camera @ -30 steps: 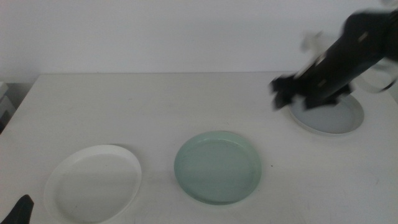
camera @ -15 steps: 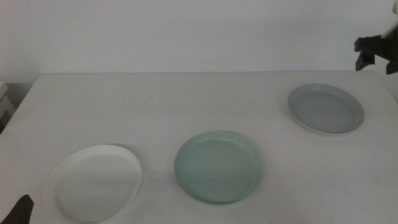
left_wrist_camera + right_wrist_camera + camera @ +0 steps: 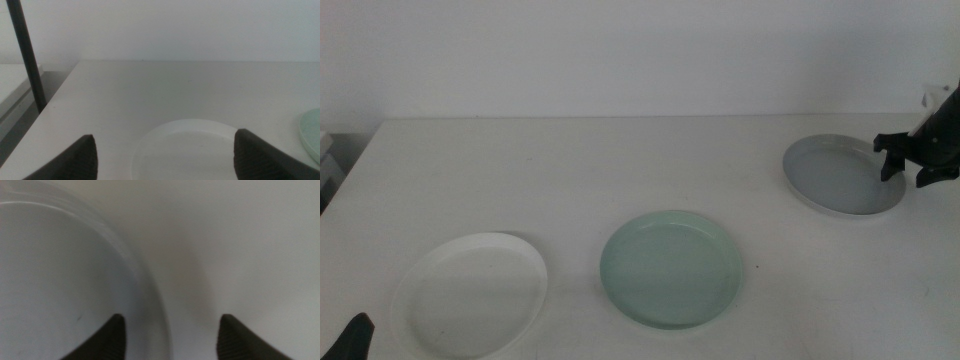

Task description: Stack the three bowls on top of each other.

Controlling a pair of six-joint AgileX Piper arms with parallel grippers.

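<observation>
Three bowls lie apart on the white table (image 3: 620, 170). The white bowl (image 3: 470, 293) is at the front left and also shows in the left wrist view (image 3: 185, 150). The mint green bowl (image 3: 670, 268) is front middle; its edge shows in the left wrist view (image 3: 312, 135). The grey-blue bowl (image 3: 840, 175) is at the back right. My right gripper (image 3: 910, 165) is open, low over the grey-blue bowl's right rim (image 3: 150, 300), one jaw inside the bowl and one outside. My left gripper (image 3: 162, 155) is open and waits at the front left corner (image 3: 350, 340), just before the white bowl.
A dark upright pole (image 3: 27, 55) stands off the table's left edge. The table's far edge meets a plain white wall (image 3: 620, 50).
My right arm swung off the grey-blue bowl to the right, then came down over the bowl's right rim. The bowls and the left gripper have not moved.
</observation>
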